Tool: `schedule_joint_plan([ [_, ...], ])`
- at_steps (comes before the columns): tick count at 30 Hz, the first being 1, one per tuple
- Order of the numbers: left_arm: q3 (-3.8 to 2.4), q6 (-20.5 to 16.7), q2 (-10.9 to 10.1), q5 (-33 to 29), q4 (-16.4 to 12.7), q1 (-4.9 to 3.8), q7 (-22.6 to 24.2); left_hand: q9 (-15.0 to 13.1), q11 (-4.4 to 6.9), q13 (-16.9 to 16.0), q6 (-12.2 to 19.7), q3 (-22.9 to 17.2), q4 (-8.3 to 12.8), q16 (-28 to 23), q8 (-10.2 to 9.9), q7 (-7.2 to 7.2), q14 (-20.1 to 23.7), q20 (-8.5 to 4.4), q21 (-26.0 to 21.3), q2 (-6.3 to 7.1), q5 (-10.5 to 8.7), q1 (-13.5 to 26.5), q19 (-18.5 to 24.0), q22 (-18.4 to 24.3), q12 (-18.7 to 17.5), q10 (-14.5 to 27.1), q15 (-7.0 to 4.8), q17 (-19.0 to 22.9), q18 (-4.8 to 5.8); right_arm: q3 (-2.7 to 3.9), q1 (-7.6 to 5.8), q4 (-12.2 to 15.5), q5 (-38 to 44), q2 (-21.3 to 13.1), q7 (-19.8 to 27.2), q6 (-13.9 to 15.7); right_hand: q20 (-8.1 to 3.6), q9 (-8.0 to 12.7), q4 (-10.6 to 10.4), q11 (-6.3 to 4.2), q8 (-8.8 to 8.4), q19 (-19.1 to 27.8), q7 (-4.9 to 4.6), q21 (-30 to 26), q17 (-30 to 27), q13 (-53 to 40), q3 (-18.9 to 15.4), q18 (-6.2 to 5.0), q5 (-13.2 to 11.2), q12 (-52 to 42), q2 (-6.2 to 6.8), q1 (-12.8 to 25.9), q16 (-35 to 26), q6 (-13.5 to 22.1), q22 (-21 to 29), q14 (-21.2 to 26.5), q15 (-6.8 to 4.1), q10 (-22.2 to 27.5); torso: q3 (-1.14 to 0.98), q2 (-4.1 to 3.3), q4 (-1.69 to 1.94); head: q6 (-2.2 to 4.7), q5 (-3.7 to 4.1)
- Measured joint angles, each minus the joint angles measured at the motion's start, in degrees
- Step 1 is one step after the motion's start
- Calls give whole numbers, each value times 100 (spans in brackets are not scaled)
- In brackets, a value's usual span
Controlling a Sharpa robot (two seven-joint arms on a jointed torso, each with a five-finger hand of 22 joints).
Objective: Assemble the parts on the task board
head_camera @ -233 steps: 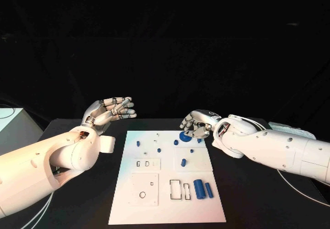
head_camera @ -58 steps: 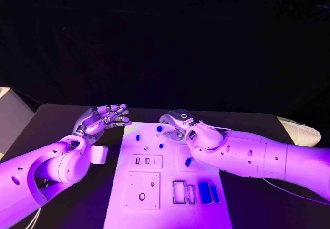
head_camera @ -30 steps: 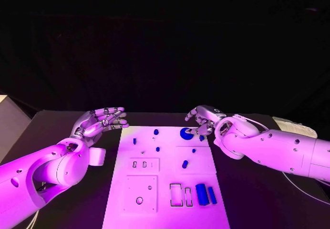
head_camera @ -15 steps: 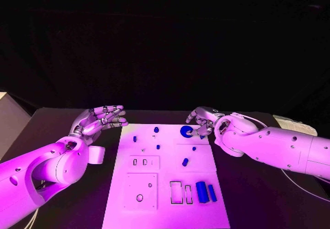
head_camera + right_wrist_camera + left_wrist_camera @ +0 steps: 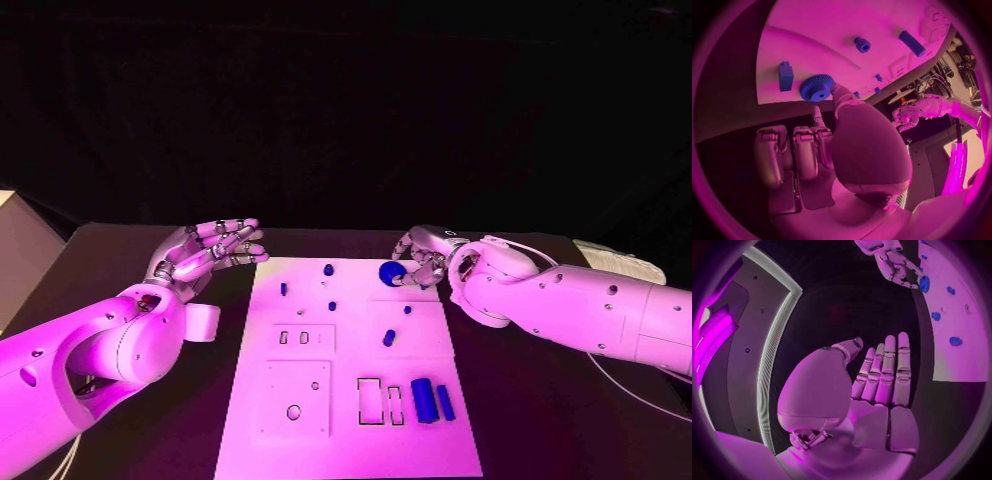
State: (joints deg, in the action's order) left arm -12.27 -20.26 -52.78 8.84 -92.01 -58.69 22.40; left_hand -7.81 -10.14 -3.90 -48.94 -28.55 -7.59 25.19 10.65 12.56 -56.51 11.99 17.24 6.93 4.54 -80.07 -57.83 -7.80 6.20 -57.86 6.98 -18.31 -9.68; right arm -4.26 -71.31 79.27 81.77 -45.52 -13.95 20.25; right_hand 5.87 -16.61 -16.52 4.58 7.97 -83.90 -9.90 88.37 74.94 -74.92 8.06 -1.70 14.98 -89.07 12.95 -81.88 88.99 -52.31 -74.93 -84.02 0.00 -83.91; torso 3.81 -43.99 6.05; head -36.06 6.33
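The white task board point(image 5: 346, 440) lies in the middle of the black table. A blue gear point(image 5: 391, 272) sits flat near its far right corner. My right hand point(image 5: 423, 258) is beside it: in the right wrist view the thumb and a fingertip point(image 5: 838, 93) lie against the rim of the gear point(image 5: 817, 87), and the other fingers are curled in. My left hand point(image 5: 211, 250) hovers left of the board's far end, fingers apart and holding nothing. Two long blue bars point(image 5: 431, 400) lie at the near right, beside rectangular slots point(image 5: 379, 400).
Several small blue pegs point(image 5: 327, 268) stand on the board's far half, and a short blue piece point(image 5: 387, 338) lies mid-board. A pale object point(image 5: 620, 262) rests at the table's right edge. Bare black table runs along both sides of the board.
My right hand has closed in a little on the gear, which stays in place. The left hand holds its pose. The whole picture has shifted slightly.
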Motion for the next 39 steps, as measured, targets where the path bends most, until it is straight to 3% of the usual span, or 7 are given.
schedule_joint_plan([
  [3, 0, 0, 0, 0, -1, 0, 0, 0, 0, 0, 0, 0, 0, 0, 0, 0, 0, 0, 0, 0, 0, 0, 0, 0, 0, 0, 0, 0, 0, -6, 19, -33, 1, 27, -11, -26, 0, 0, 0, 0, 0, 0, 0, 0, 0, 0, 0, 88, 22, 0, 0, 0, 0, 0, 0, 0, 0, 0, -1, -2, 0, -1, -4],
  [13, 0, 1, -2, 1, -5, 0, 0, 0, 0, 0, 0, -16, 16, 29, 0, 0, 21, 0, 28, 0, 0, 0, 0, -11, 0, 0, -20, -13, 0, -13, 44, -170, -7, 115, -40, -62, 0, -9, 0, 0, 22, 0, 0, 0, -1, 1, 0, 88, 46, 0, -22, -22, 0, 0, 1, 0, 0, 0, 5, -8, 7, -1, 0],
  [21, 0, 2, -7, 1, -5, 0, 0, 0, 0, 0, 0, -16, 16, 29, 0, 0, 21, 0, 28, 0, 0, 0, 0, -11, 0, 0, -21, -12, -1, -7, 52, -222, -22, 154, -37, -64, 0, -24, 11, 0, 78, 0, 28, 0, -1, 2, 76, 88, 110, 0, -136, -1, -1, -28, 2, 0, 0, 0, 7, -9, 16, -25, 0],
  [29, 0, 2, -16, 2, -4, 0, -2, 0, 0, 0, 0, -16, 16, 29, 0, 0, 21, 0, 27, 0, 0, 0, 0, -10, 0, 0, -20, -12, 0, -7, 54, -238, -70, 152, 1, -60, -1, -25, 16, -1, 126, 0, 54, -1, -2, 2, 355, 88, 323, -24, -266, 23, -1, -100, 1, 0, 0, 1, 5, -12, 10, -37, -13],
  [30, 0, 2, -16, 2, -4, 0, -3, 0, 0, 0, 0, -16, 16, 29, 0, 0, 21, 1, 27, 0, 0, 0, 1, -10, -4, 0, -20, -12, 0, -4, 54, -239, -76, 152, 6, -58, -1, -54, 16, -1, 178, 0, 55, -1, -2, 2, 427, 88, 389, -24, -360, 4, -1, -169, -1, 0, 0, 0, 5, -12, 9, -38, -13],
  [39, 0, 3, -20, 3, 1, 0, -9, 1, 0, 0, 0, -31, 31, 29, 0, 0, 21, 20, 27, 0, 0, 0, 20, -15, -22, 0, -20, -17, 0, -7, 55, -235, -132, 138, 67, -53, -1, -34, 48, -13, 236, 0, 99, 26, -2, -2, 733, 87, 384, -51, -392, 16, -1, -275, -2, -1, 0, -12, 4, -11, 13, -49, -8],
])
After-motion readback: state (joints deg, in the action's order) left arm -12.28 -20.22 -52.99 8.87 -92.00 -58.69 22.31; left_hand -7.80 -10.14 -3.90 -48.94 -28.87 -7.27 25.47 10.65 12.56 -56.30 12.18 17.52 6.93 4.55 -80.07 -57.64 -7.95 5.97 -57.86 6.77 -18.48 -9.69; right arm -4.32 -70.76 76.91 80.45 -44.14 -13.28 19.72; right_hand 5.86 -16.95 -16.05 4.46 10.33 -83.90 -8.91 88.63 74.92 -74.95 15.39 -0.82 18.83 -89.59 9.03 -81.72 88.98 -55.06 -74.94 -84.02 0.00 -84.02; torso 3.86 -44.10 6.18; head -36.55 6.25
